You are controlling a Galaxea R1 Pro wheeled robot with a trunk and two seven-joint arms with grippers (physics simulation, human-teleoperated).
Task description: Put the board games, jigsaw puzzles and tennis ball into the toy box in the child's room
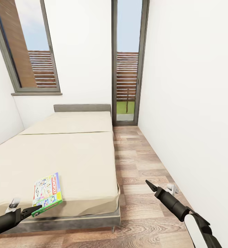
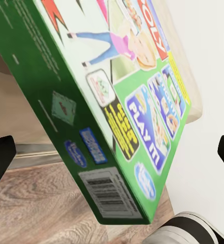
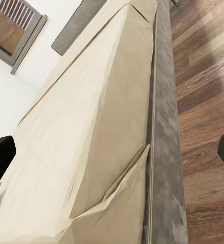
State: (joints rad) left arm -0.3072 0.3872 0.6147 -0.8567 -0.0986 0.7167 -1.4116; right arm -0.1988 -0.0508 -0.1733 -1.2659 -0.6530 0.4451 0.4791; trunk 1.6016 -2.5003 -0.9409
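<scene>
Board game [image 1: 47, 194], green-sided, sits at the near edge of the bed [image 1: 76, 155], one corner overhanging. Left pincer [image 1: 31, 210] reaches that corner, jaws spread wide either side of the box, not clenched yet. Right pincer [image 1: 150, 186] hangs released over the floor [image 1: 141, 165]. Risk: a shallow corner bite lets the box pivot and drop off the edge.

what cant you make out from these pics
- Left gripper: in the head view it meets the board game's corner; whether it is clamped is unclear.
- Bed: its left side is cut off by the head view's edge.
- Board game: cropped by the left wrist view's top edge.
</scene>
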